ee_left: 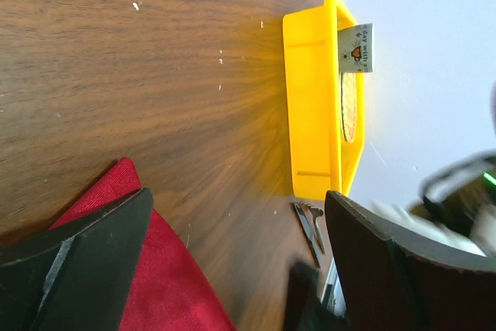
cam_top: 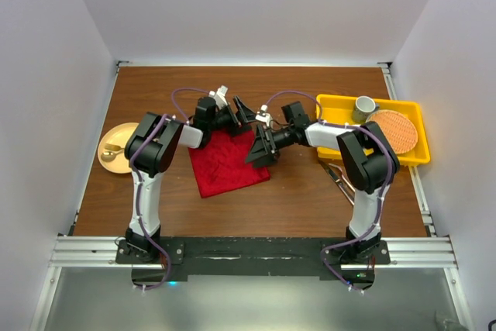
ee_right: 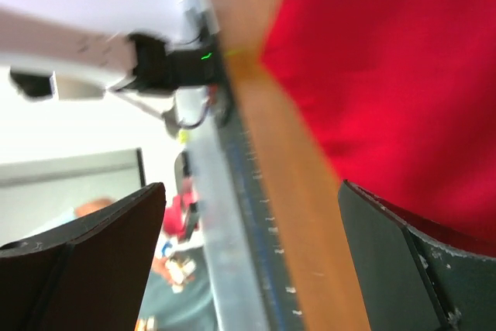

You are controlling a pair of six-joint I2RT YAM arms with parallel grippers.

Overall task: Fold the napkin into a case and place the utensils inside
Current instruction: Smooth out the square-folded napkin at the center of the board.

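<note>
While the deep-red soft fabric napkin [cam_top: 225,167] is lying flat mid-table, the left gripper [cam_top: 239,112] and right gripper [cam_top: 258,149] are gaping wide at its far and right edges, respectively, holding nothing; the slim silver metal utensils [cam_top: 339,177] are lying to its right.

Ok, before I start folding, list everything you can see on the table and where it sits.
napkin: one, deep red, flat at table centre
utensils: count unclear, silver, on the table below the tray, by the right arm
tray: one, yellow, far right
cup: one, grey, inside tray
woven mat: one, orange, round, inside tray beside cup
plate: one, tan, left edge
table: one, brown wood
left arm: jaws open, at napkin's far edge
right arm: jaws open, at napkin's right edge
</note>
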